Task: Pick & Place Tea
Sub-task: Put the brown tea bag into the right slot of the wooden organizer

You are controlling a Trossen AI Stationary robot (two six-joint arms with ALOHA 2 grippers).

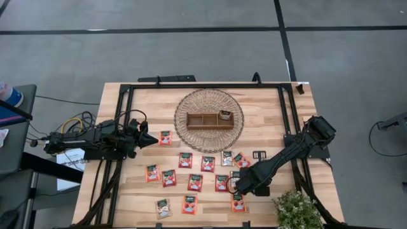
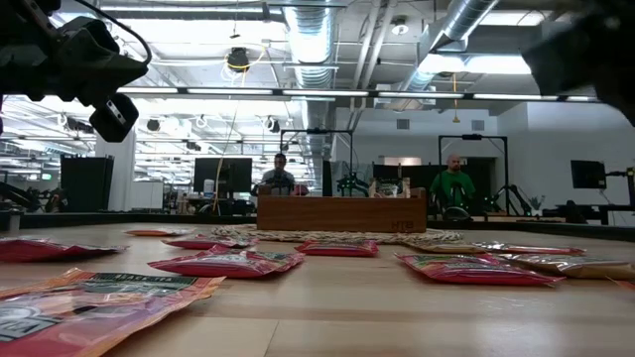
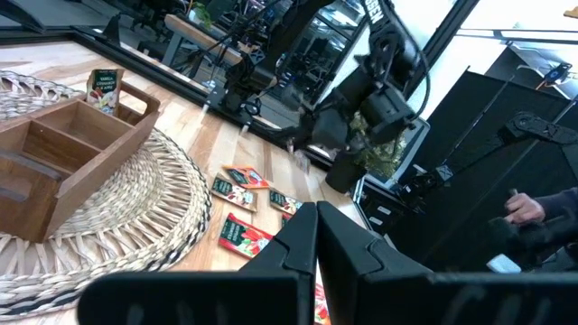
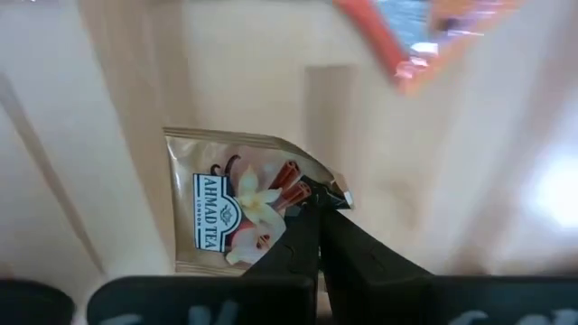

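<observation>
Pinched between the right fingers (image 4: 318, 200), a beige sachet (image 4: 237, 203) reads "AHMAD TEA LONDON"; left fingers (image 3: 316, 236) clenched empty.

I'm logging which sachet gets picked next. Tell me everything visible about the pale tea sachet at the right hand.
The pale sachet is a small flat square packet, beige and glossy like foil or film, printed with a dark label band reading Ahmad Tea London, a white flower and cinnamon sticks. It hangs above the light wooden table, one corner pinched between the shut fingers of the right hand. An orange sachet lies apart from it. From above, the hand covers it.
</observation>
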